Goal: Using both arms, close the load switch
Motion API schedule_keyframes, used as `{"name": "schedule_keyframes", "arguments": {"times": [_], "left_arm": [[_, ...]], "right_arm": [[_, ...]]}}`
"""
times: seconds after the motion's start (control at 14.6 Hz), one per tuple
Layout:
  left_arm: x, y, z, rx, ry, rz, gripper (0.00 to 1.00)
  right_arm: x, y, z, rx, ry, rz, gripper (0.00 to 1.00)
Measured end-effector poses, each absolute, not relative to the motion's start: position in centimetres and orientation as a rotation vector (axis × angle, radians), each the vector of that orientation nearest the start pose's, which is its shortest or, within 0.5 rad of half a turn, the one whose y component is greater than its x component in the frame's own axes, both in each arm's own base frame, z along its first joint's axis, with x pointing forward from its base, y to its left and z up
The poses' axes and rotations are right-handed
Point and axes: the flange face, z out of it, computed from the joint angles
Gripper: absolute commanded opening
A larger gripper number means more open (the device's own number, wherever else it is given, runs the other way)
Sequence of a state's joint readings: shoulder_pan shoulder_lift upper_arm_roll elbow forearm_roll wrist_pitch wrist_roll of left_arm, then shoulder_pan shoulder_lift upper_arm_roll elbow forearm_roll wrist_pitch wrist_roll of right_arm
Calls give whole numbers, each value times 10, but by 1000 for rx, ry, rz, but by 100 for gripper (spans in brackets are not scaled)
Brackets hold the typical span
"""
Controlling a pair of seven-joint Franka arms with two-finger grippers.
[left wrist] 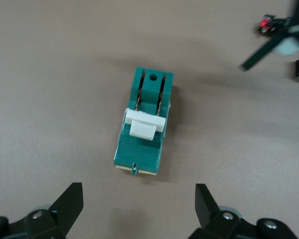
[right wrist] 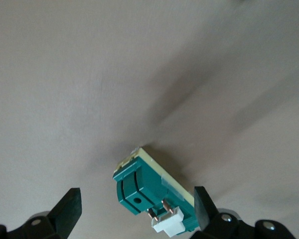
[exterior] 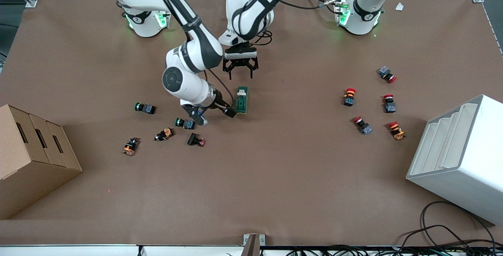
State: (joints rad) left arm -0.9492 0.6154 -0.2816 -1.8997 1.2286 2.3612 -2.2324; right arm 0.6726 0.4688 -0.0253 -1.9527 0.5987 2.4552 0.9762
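The load switch (exterior: 242,99) is a dark-green block with a white lever piece (left wrist: 145,123) across its copper blades. It lies flat on the table mid-way between the arms. My left gripper (exterior: 240,69) is open and hovers over the bare table just short of the switch's end toward the robot bases. In the left wrist view (left wrist: 138,204) the switch (left wrist: 144,124) lies ahead of the spread fingers. My right gripper (exterior: 214,113) is open and raised beside the switch. In the right wrist view (right wrist: 135,211) the switch (right wrist: 149,191) sits between its fingers, close to one finger (right wrist: 203,206).
Several green- and orange-capped push buttons (exterior: 184,123) lie near my right gripper, toward the right arm's end. Several red-capped buttons (exterior: 349,96) lie toward the left arm's end. A cardboard box (exterior: 27,157) and a white bin (exterior: 459,157) stand at the table's ends.
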Motion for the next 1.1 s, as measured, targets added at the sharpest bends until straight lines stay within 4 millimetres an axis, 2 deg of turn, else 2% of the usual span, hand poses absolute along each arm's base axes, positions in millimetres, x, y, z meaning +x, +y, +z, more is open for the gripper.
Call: {"name": "schedule_keyframes", "arguments": {"times": [0.21, 0.48, 0.82, 1.1], "left_arm": [[220, -576, 157, -2958, -24, -1173, 99], [208, -569, 119, -2864, 90, -1272, 100], [185, -573, 102, -2790, 141, -1365, 100], [181, -567, 81, -2747, 152, -1549, 100]], "right_arm": [[483, 396, 222, -2622, 1078, 329, 100], [465, 413, 205, -2636, 1062, 332, 100], [446, 429, 201, -2652, 1051, 340, 100], [438, 437, 196, -2643, 1062, 299, 100]]}}
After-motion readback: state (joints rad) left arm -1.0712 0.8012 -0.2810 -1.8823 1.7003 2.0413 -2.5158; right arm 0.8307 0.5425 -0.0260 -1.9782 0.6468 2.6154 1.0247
